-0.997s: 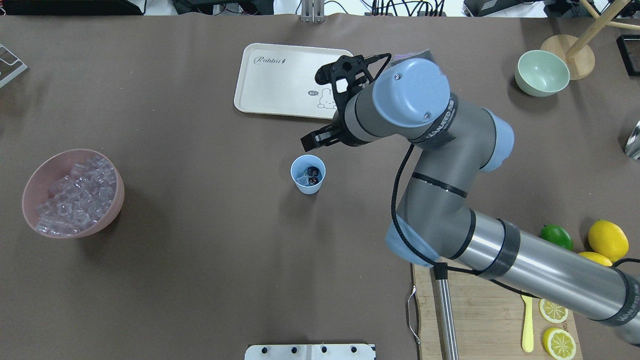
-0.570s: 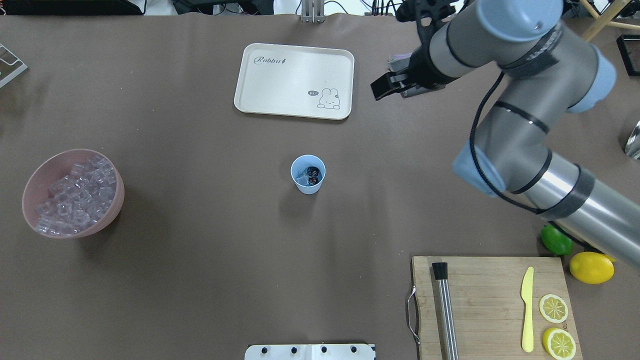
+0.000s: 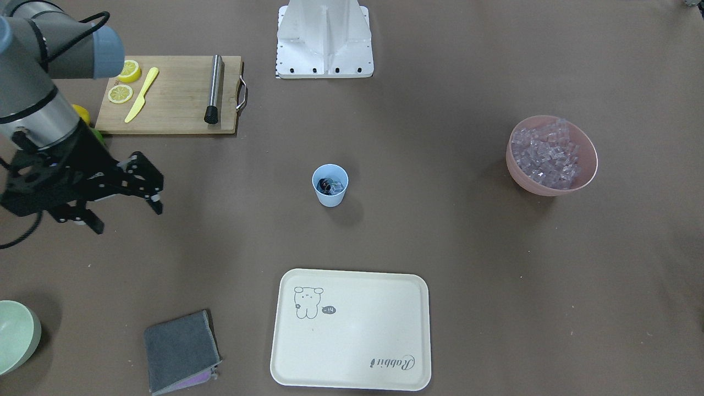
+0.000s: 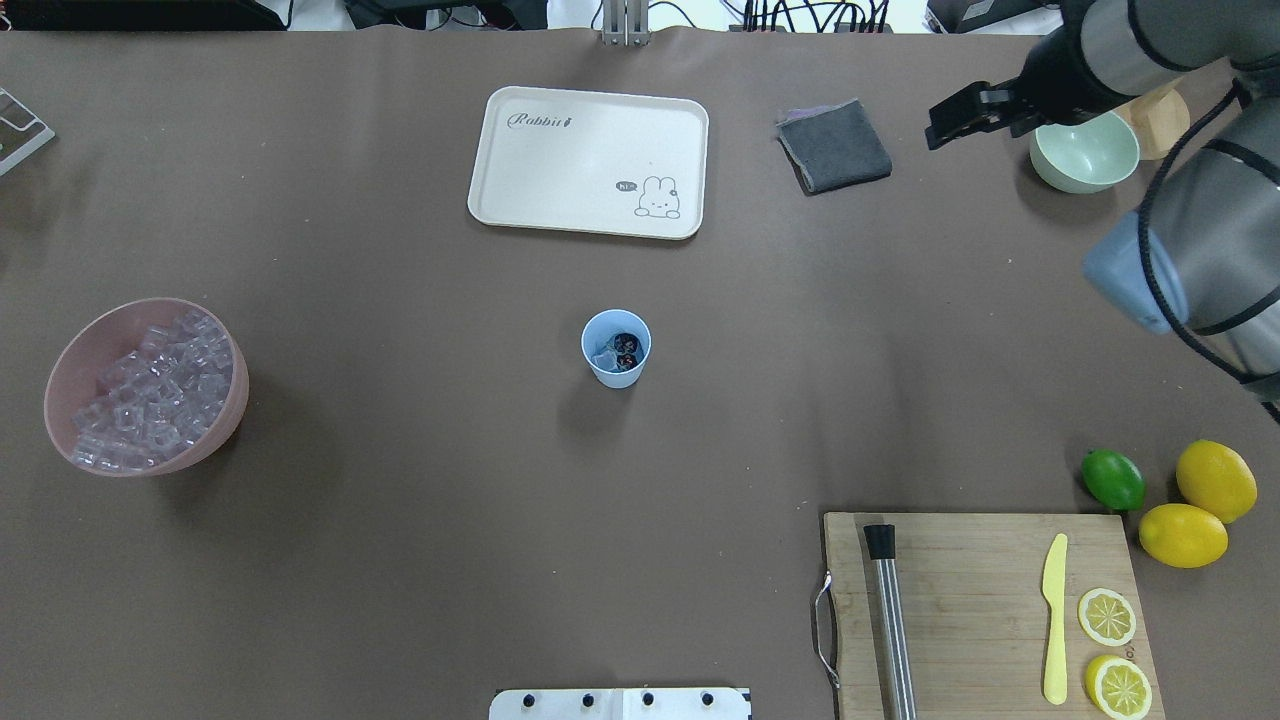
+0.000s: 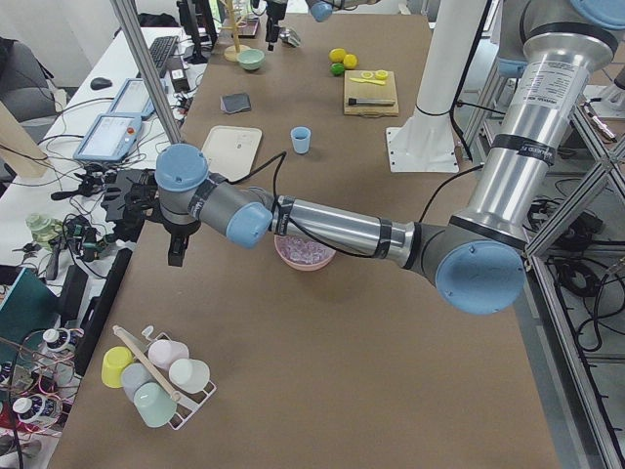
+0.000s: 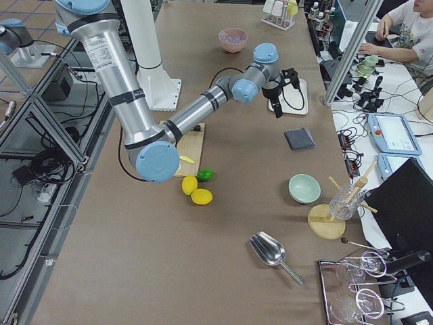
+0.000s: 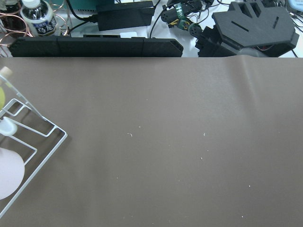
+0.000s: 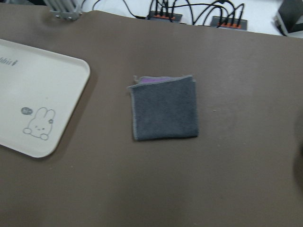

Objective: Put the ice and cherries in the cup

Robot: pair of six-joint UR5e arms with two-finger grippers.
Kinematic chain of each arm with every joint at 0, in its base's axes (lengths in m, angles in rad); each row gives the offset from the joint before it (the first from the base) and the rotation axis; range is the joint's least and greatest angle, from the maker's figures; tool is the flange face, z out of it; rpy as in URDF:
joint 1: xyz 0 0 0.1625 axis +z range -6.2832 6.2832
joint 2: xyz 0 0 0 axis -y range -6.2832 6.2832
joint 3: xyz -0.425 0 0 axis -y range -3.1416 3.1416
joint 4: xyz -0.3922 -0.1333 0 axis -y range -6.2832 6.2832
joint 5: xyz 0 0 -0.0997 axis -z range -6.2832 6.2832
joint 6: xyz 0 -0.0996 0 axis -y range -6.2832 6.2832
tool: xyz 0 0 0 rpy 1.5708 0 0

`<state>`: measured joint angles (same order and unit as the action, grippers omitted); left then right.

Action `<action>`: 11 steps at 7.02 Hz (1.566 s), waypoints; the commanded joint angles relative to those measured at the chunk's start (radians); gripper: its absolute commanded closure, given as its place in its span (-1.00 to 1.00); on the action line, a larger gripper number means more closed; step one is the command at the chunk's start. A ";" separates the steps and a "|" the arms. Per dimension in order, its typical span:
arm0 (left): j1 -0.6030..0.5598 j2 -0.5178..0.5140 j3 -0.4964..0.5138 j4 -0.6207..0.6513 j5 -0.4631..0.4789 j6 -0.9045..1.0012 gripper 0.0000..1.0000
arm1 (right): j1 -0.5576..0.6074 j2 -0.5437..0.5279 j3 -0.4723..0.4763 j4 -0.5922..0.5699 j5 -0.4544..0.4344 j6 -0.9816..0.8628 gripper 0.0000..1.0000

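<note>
The right claw (image 3: 130, 220) hangs spread wide and empty at the far right of the bench (image 4: 400, 520); the cup (image 4: 616, 370), with cherries (image 4: 627, 345) and ice (image 4: 603, 358) inside, sits well left, mid-bench.

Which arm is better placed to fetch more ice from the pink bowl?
Left, probably. The pink bowl sits on the robot's left side, and the left arm stretches close by it in the exterior left view; the right gripper hangs far off on the right side.

It was a robotics lab: industrial robot arms (image 5: 332, 227) stood at a brown-covered desk (image 4: 400, 560) among aluminium posts (image 5: 146, 68), with control tablets (image 6: 392, 132), tangled cables (image 7: 182, 14) and a seated operator (image 6: 406, 27) along its far side.
</note>
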<state>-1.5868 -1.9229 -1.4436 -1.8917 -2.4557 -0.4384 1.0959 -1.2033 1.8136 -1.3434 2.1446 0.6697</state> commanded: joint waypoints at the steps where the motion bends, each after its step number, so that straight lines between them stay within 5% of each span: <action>1: -0.015 -0.025 0.008 0.054 0.001 0.000 -0.95 | 0.103 -0.132 0.051 -0.003 0.058 -0.067 -1.00; 7: -0.007 0.008 0.017 0.043 0.070 0.006 -0.95 | 0.159 -0.234 0.056 -0.003 0.043 -0.081 -1.00; 11: -0.009 -0.025 0.020 0.141 0.050 -0.008 -0.95 | 0.248 -0.249 0.056 -0.069 0.130 -0.084 -1.00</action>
<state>-1.5971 -1.9386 -1.4233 -1.7754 -2.4035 -0.4414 1.3227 -1.4411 1.8689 -1.4025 2.2595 0.5872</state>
